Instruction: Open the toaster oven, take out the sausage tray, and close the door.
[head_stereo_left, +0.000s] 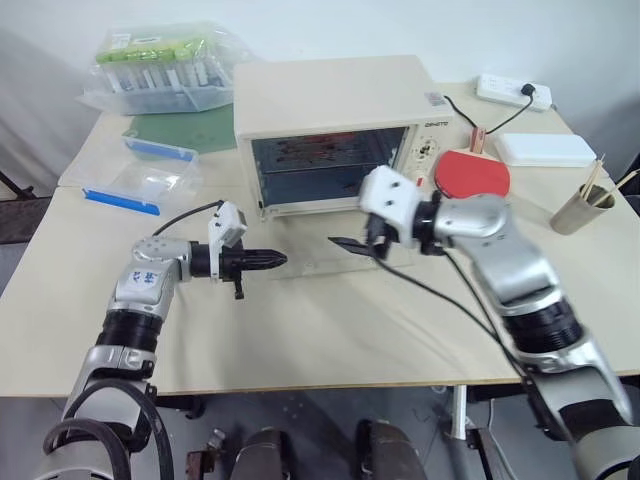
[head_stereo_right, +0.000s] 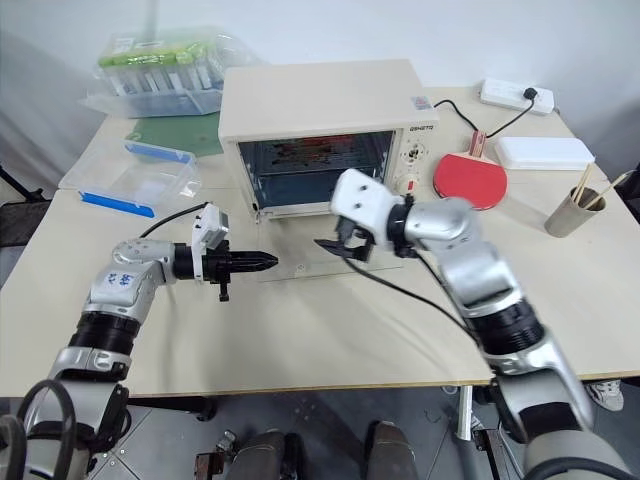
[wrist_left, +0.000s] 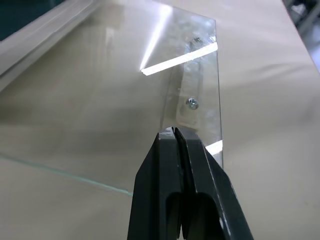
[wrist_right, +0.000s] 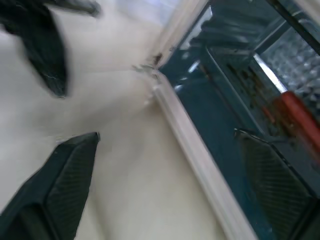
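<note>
Door (head_stereo_left: 300, 255) down flat, tray (wrist_right: 280, 107) inside oven (head_stereo_right: 320, 125) likely thin, stiff, greasy: pinch front lip; right gripper (head_stereo_left: 352, 243) spread, left gripper (head_stereo_left: 262, 261) pressed together.

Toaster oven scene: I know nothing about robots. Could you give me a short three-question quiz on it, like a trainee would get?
1. True or false: the toaster oven has its door shut.
2. Which gripper has its fingers open? A: left gripper. B: right gripper.
3. Fill in: the sausage tray sits ___ the oven.

Key: 1 false, the door lies folded down flat on the table. 2 B. 3 inside.
</note>
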